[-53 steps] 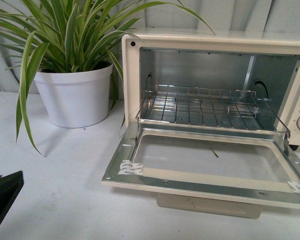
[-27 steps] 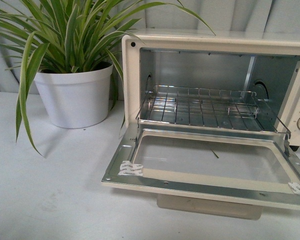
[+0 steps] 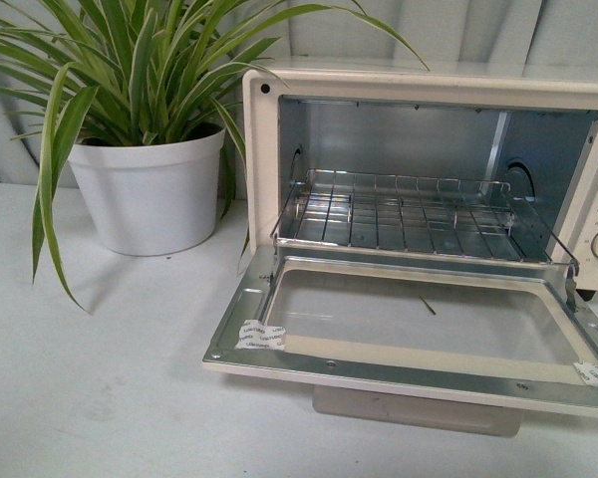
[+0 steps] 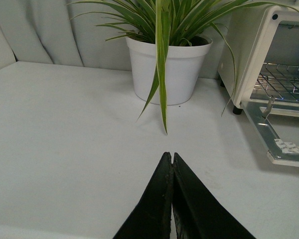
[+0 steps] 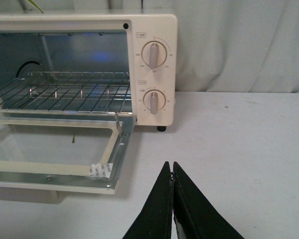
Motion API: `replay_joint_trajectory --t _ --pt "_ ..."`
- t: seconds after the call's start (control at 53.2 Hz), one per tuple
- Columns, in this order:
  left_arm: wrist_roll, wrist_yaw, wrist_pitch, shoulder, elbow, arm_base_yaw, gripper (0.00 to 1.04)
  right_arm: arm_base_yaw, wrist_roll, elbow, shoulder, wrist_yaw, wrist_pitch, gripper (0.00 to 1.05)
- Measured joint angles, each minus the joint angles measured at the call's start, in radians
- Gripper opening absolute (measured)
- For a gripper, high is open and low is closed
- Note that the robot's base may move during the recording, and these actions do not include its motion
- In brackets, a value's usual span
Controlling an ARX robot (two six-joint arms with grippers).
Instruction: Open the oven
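**Oven door down flat; both arms clear of it**

The oven (image 3: 429,229) stands at the back of the worktop, toward its right side, with the door (image 3: 419,334) swung fully down so it lies level, reaching toward the front edge. The wire rack (image 3: 409,214) sits exposed in the metal cavity, and two knobs (image 5: 152,77) show on the right-hand panel. By this showing the opening looks complete, so what remains is to keep clear: any retreat should run away from the lowered door, never over its front lip, since a knock there could tip it back up or shove the oven.

The right gripper (image 5: 172,167) hovers over bare worktop just off the door's right front corner, fingers pressed together, holding nothing. The left gripper (image 4: 172,158) is likewise pinched closed and empty, well apart from the oven toward the worktop's left, facing the potted plant (image 4: 169,59) at the back left beside the oven.
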Motion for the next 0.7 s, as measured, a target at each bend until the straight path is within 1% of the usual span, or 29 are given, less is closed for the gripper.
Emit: replay_joint_trajectory --t 0.094,0.132,0.169,0.207,0.244,0.62,0.639,0.695 --pt "0.0 0.042 -0.008 -0.008 0.0 0.043 0.04 0.0 0.0 0.0 0.0 -0.004 0.0 0.01" --pt "0.0 0.09 -0.015 -0.014 0.0 0.074 0.04 0.0 0.0 0.0 0.0 -0.004 0.0 0.01" --pt "0.001 0.163 -0.022 -0.019 0.0 0.131 0.04 0.0 0.0 0.0 0.0 -0.004 0.0 0.01" --pt "0.0 0.183 -0.024 -0.021 0.0 0.179 0.04 -0.001 0.0 0.0 0.0 -0.005 0.0 0.01" --pt "0.0 0.183 -0.024 -0.022 0.0 0.199 0.04 -0.001 0.0 0.0 0.0 -0.005 0.0 0.01" --pt "0.0 0.196 -0.024 -0.023 0.0 0.204 0.04 -0.002 0.0 0.0 0.0 -0.004 0.0 0.01" --pt "0.0 0.196 -0.024 -0.023 0.0 0.204 0.07 -0.002 0.0 0.0 0.0 -0.004 0.0 0.01" --pt "0.0 0.196 -0.024 -0.023 0.0 0.205 0.17 -0.002 -0.002 0.0 0.0 -0.005 0.0 0.08"
